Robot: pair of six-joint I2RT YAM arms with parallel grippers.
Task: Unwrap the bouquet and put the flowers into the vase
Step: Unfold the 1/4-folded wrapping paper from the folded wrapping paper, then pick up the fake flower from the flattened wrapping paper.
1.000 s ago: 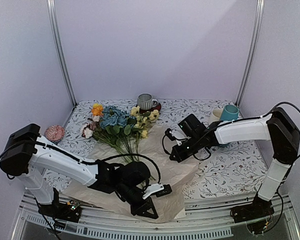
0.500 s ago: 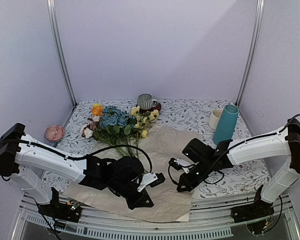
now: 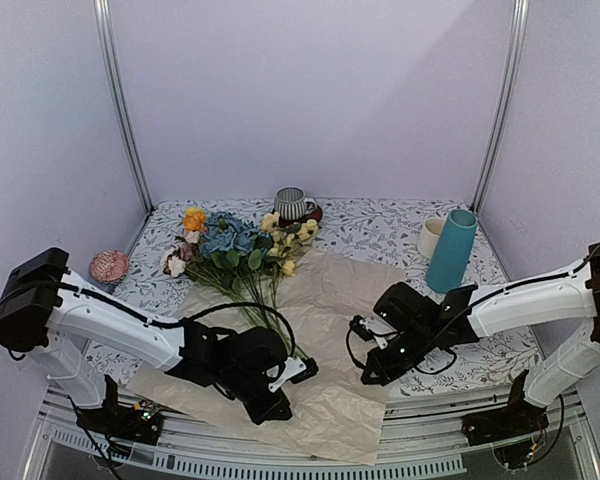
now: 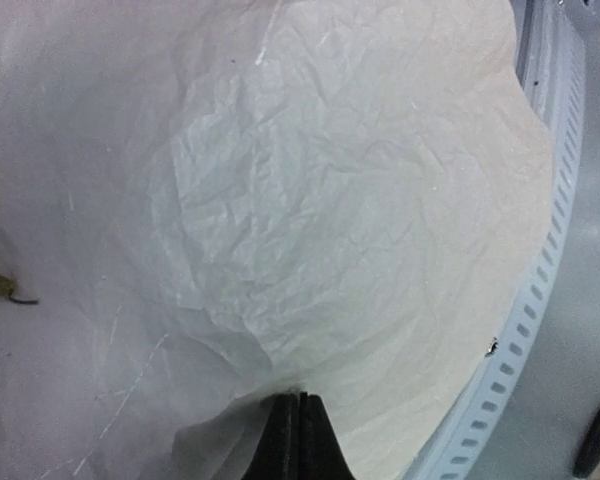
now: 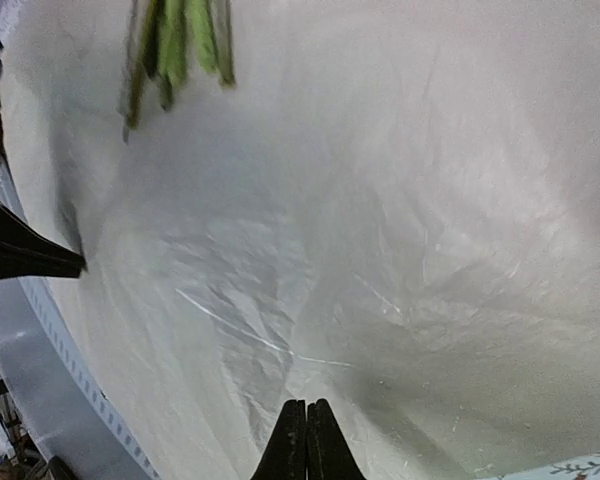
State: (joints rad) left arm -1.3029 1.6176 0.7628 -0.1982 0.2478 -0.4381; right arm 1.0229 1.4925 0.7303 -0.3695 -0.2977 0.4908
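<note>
The bouquet lies opened out: the flowers point(image 3: 235, 245) rest at the back left, their green stems point(image 5: 175, 40) reaching onto the spread, crinkled peach paper point(image 3: 330, 300). The teal vase point(image 3: 450, 250) stands upright at the back right, with nothing showing in it. My left gripper point(image 3: 280, 412) is low on the paper's front part, jaws shut with a raised fold of paper point(image 4: 330, 200) at its tip point(image 4: 301, 397). My right gripper point(image 3: 368, 378) is at the paper's right side, also shut, with creases in the paper point(image 5: 400, 200) running to its tip point(image 5: 307, 403).
A cream mug point(image 3: 430, 237) stands just left of the vase. A striped grey cup point(image 3: 292, 204) is at the back centre and a pink round object point(image 3: 109, 266) at the far left. The paper's front edge overhangs the slotted metal rail point(image 4: 560, 300).
The right arm swung from the table's middle toward the front, uncovering the vase. The right gripper drew nearer the front edge, and the paper slid forward under the stems.
</note>
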